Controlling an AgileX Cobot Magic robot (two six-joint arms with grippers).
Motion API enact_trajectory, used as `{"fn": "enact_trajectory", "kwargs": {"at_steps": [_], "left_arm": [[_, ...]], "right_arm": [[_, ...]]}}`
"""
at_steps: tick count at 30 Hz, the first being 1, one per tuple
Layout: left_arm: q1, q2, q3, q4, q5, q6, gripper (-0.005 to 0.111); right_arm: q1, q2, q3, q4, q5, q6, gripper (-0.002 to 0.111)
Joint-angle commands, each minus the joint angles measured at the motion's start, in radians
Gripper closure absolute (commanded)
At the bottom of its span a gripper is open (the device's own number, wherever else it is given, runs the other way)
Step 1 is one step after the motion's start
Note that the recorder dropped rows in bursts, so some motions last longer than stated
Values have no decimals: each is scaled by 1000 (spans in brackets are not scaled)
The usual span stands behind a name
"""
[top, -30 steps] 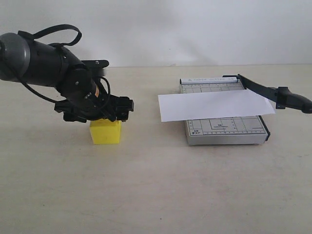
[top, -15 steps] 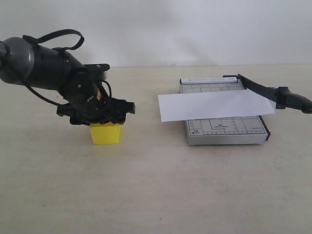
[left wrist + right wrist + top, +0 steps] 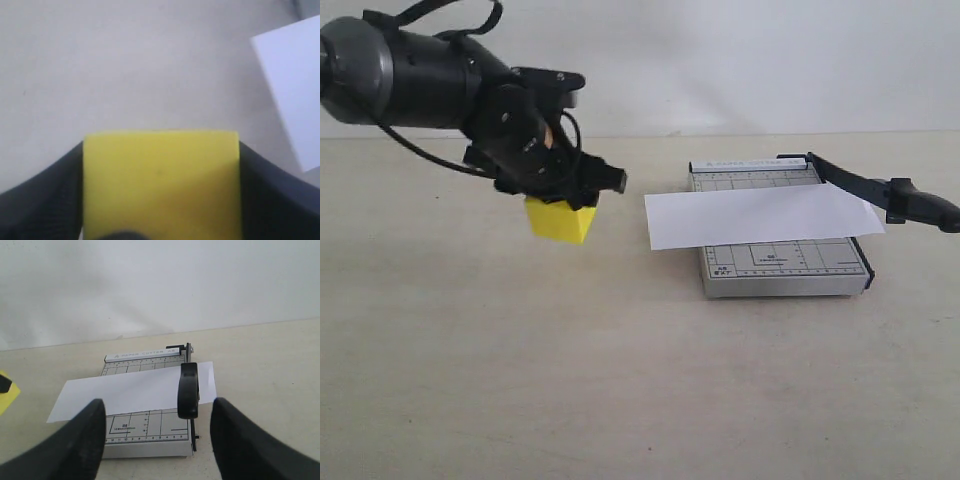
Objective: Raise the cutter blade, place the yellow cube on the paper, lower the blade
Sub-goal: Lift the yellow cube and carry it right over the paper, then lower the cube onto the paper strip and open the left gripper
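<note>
left claw (image 3: 563,200): pinching cube (image 3: 561,221) on two sides
cube: tilted, held clear of table (image 3: 620,380), left of paper (image 3: 760,215), not touching it
right claw (image 3: 157,440): spread, nothing between the fingers, facing the blade handle
blade (image 3: 872,187): up off board (image 3: 785,272), handle out past its right edge
paper: flat across board, overhanging its left side

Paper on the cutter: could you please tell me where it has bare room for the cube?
The paper is bare from its left end, which overhangs the board, through its middle. The right end is crowded: the raised blade slants above it.
</note>
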Motion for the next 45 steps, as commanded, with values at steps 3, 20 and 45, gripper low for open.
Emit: {"fn": "enact_trajectory", "kwargs": {"at_steps": [3, 20, 45], "left_arm": [[-49, 111, -269, -133, 13, 102, 102], [-152, 460, -823, -408, 149, 358, 102], [-176, 491, -858, -445, 194, 408, 102]], "right_arm": [[1, -6, 1, 2, -14, -2, 50], [1, -6, 1, 2, -14, -2, 50], [1, -6, 1, 2, -14, -2, 50]]}}
